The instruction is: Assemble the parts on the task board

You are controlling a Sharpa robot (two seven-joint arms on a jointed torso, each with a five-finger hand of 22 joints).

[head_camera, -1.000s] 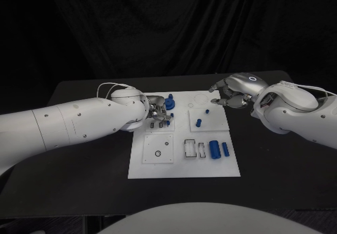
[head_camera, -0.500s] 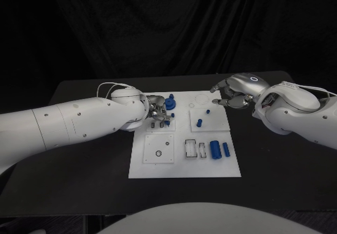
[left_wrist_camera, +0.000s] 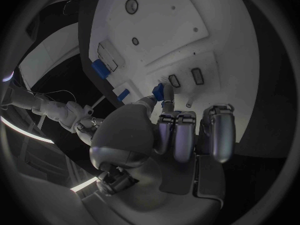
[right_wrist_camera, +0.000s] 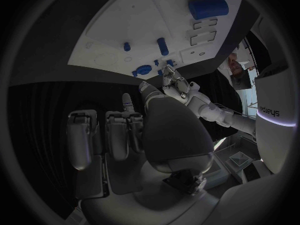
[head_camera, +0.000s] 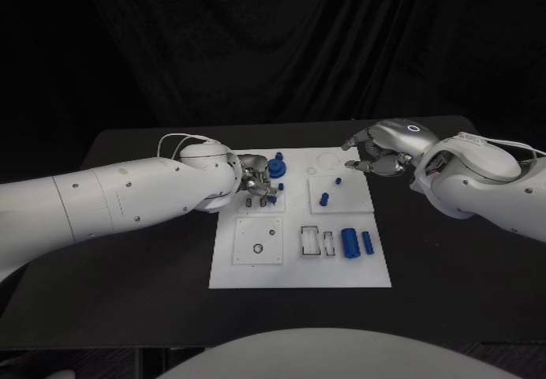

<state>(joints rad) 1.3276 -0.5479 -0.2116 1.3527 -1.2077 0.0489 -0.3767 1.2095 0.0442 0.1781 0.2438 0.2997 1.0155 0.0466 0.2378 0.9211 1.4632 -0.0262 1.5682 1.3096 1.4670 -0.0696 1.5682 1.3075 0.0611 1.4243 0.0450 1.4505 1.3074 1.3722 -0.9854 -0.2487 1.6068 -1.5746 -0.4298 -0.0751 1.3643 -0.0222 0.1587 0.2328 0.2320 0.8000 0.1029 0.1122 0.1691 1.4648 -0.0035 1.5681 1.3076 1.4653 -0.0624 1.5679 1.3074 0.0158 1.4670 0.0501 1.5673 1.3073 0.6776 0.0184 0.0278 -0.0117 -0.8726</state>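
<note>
Head view: the white task board (head_camera: 298, 272) is laid mid-counter (head_camera: 136, 284). A small blue part (left_wrist_camera: 158, 91) is pinched over its far left slots by the left robot hand (head_camera: 257, 183). The right robot hand (head_camera: 378, 152) is held curled, empty, at its far right corner.

- The task board (head_camera: 298, 272) lies mid-tabletop (head_camera: 136, 284).
- The left hand (head_camera: 257, 183) sits over its far-left part.
- The right hand (head_camera: 375, 154) hangs beyond its far-right corner.

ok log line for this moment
left hand: pinching small blue part over board slots | right hand: empty, curled, at board's far right corner
</note>
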